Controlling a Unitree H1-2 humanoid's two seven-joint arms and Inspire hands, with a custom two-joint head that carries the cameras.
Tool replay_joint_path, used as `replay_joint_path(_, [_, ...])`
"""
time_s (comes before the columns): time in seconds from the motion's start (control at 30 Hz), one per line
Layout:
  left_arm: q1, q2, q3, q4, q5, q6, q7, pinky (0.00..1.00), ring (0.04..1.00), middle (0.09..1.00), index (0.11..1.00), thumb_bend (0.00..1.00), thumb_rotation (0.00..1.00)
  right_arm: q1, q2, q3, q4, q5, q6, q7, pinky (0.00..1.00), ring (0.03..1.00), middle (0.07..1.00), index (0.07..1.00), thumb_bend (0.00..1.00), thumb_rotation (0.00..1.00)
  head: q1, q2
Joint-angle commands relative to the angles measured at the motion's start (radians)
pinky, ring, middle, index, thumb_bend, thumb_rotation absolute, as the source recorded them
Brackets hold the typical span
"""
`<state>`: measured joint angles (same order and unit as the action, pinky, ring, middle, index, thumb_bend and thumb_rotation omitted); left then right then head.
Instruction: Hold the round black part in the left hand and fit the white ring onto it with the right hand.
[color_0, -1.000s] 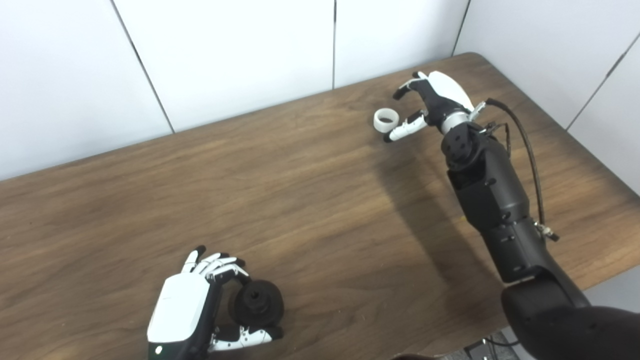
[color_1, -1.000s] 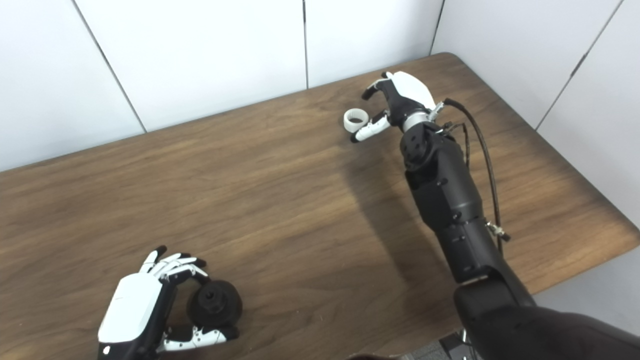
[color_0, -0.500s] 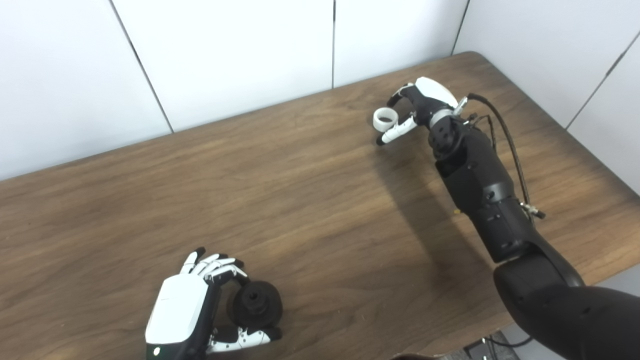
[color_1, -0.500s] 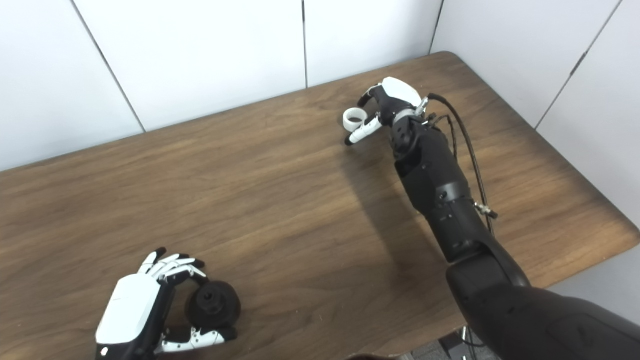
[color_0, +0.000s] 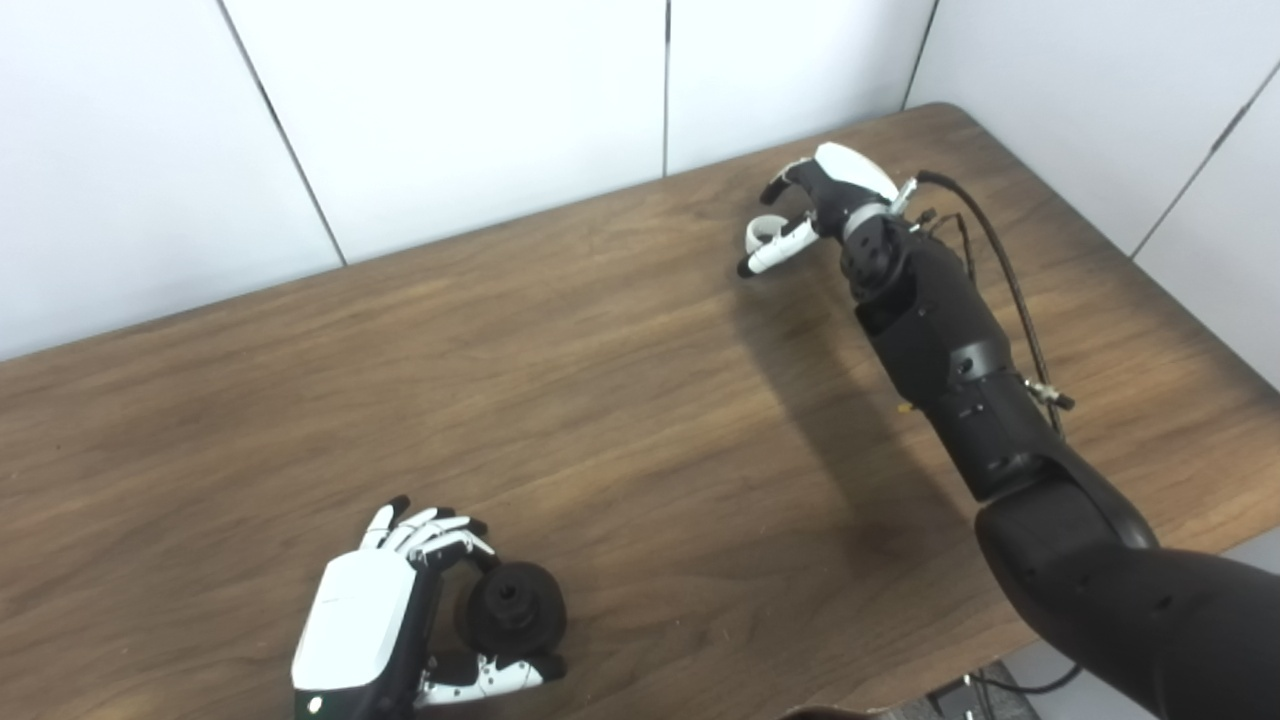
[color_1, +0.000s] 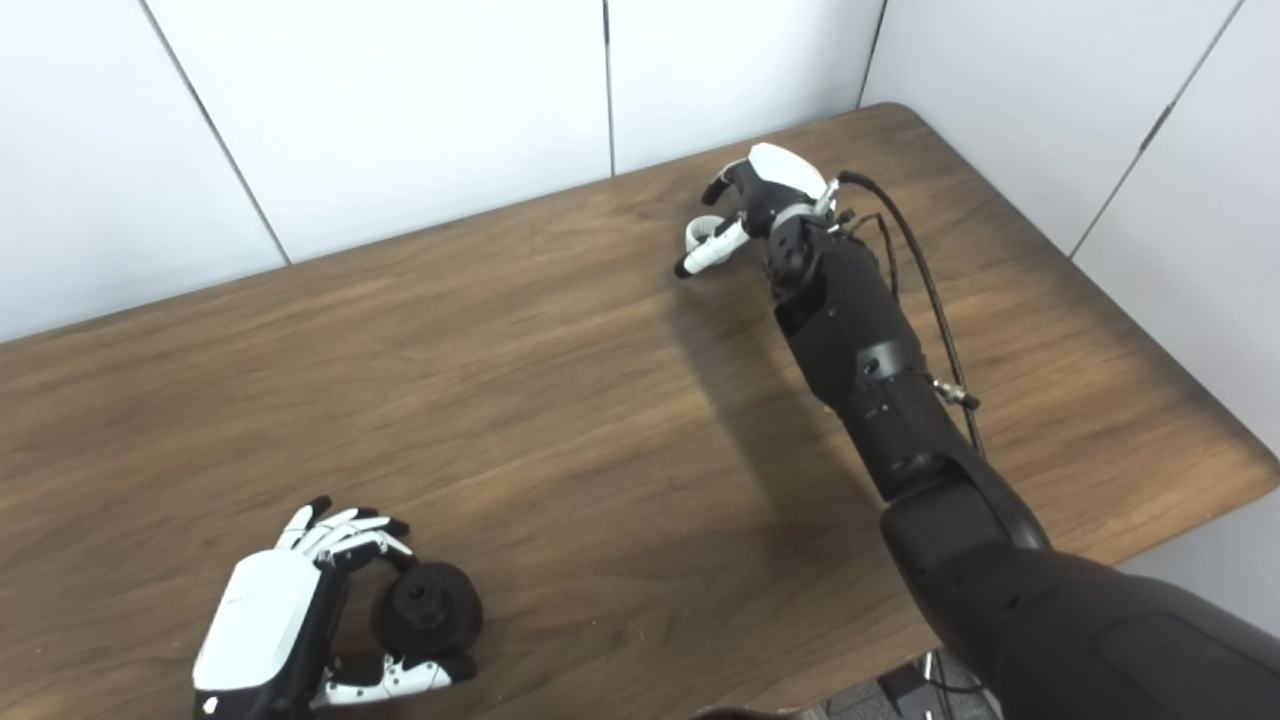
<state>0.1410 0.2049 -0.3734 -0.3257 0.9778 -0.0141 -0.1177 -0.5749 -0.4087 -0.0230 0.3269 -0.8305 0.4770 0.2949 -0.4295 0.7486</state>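
Table (color_0: 620, 400): brown wood, fills most of both views; its far edge runs along the white wall panels (color_0: 450, 110) from 9 o'clock up toward 1 o'clock, with a rounded corner at about 1 o'clock and the right edge falling away toward 4 o'clock. The whole middle of the surface is bare wood.

Right arm (color_0: 950, 350): black, enters from 5 o'clock and reaches across to the far corner region at 1 o'clock. A cable loops off its wrist. Its shadow lies on the wood just left of the forearm.

Left hand (color_0: 420, 610): at 7 o'clock, close to the near table edge, white back turned up. Fingers and thumb curl around the black part (color_0: 512, 607) — a round, knob-like piece with a hole in its face, the face turned roughly up and toward the right. Judgement: held this way so the mating face stays open to the side the other hand would come from.

Right hand (color_0: 805, 215): at 1 o'clock, fingers arched over and thumb stretched out underneath, the two closing in around the white ring (color_0: 757, 232). The ring is partly hidden behind the thumb; I cannot tell whether it is truly pinched or only bracketed, nor whether it has left the wood.

White ring: far right, well apart from the black part.

Room: the far edge and the corner lie beyond the ring, so a nudge that way risks losing it. The diagonal from 1 to 7 o'clock looks unobstructed — judged an easy carry path.
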Motion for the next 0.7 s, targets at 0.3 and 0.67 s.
replay_joint_path(0.3, [0.016,0.006,0.004,-0.022,0.009,0.004,-0.01,0.97,0.835,0.741,0.484,0.52,0.05,-0.053,-0.029,-0.024,-0.013,-0.032,-0.007,-0.001,1.0,1.0,0.945,0.694,0.84,0.21,-0.001,0.006])
replay_joint_path(0.67, [0.015,0.005,0.005,-0.026,0.011,0.004,-0.012,0.96,0.83,0.736,0.484,0.52,0.05,-0.044,-0.032,-0.049,-0.021,-0.073,-0.007,0.031,1.0,1.0,0.945,0.687,0.85,0.21,-0.001,0.009])
